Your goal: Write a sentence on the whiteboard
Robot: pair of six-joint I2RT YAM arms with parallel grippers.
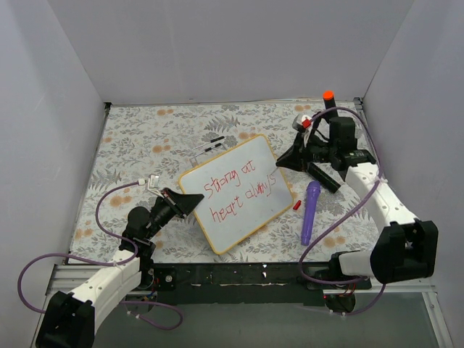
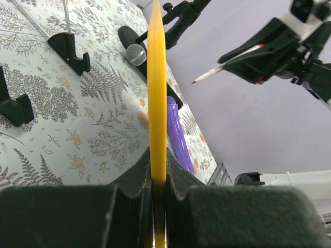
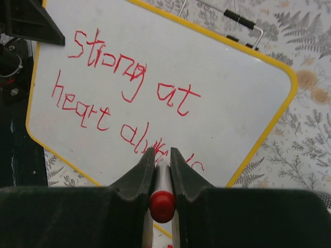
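Note:
The whiteboard [image 1: 250, 217] lies tilted at the table's middle, with a yellow frame. The sentence [image 1: 239, 190] on it is red handwriting in two lines, reading "Strong at heart always". My left gripper [image 1: 191, 204] is shut on the board's left edge. In the left wrist view the yellow frame [image 2: 156, 93] runs edge-on between the jaws. My right gripper [image 1: 291, 161] is shut on a white marker and hangs above the board's right corner. In the right wrist view the marker's red end [image 3: 162, 204] shows between the fingers, over the word "always" [image 3: 155, 147].
A red marker cap [image 1: 296, 206] and a purple handle [image 1: 311, 212] lie right of the board. A black microphone [image 1: 323, 177] lies under the right arm. An orange-topped stand [image 1: 328, 96] is at the back right. Black clip feet [image 1: 211, 145] sit behind the board.

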